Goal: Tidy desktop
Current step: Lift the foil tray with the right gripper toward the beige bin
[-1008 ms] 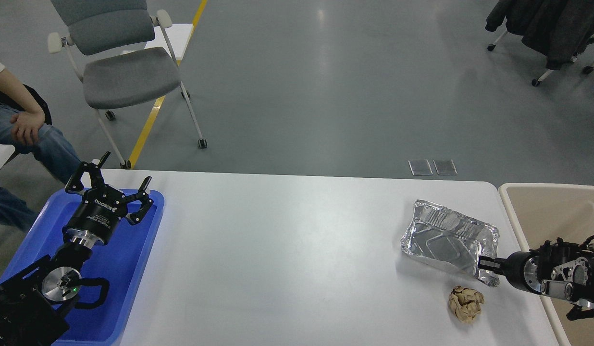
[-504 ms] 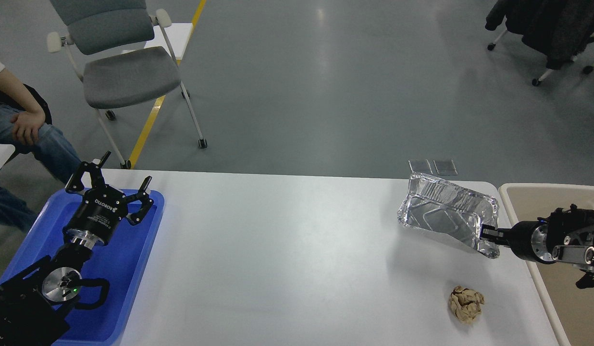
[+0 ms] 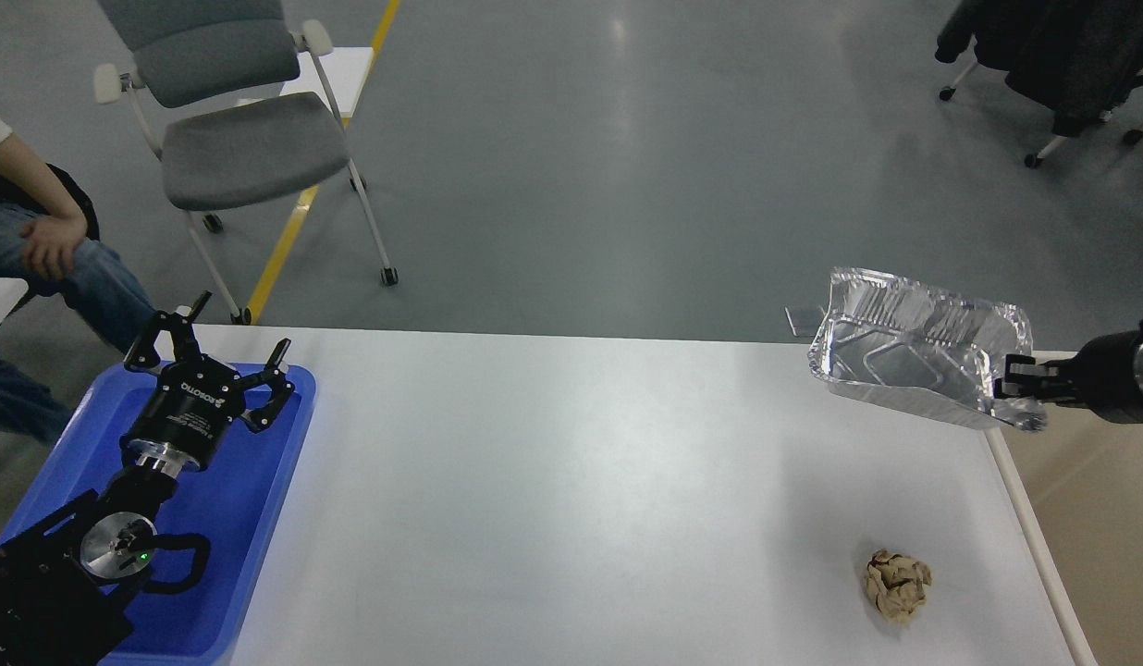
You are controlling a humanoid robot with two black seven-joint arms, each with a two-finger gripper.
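The desktop (image 3: 553, 481) is nearly cleared. A foil tray (image 3: 914, 342) is held aloft at three o'clock, clamped in the right gripper (image 3: 1017, 387) beside the bin (image 3: 1089, 518). The left gripper (image 3: 222, 363) hangs spread at nine. Only a paper ball (image 3: 895, 583) at five remains.

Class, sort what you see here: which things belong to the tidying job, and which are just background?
Part of the job:
desktop
foil tray, held up by the right gripper
crumpled paper ball
beige bin
blue tray, under the open left gripper

Just background:
grey chair
seated person
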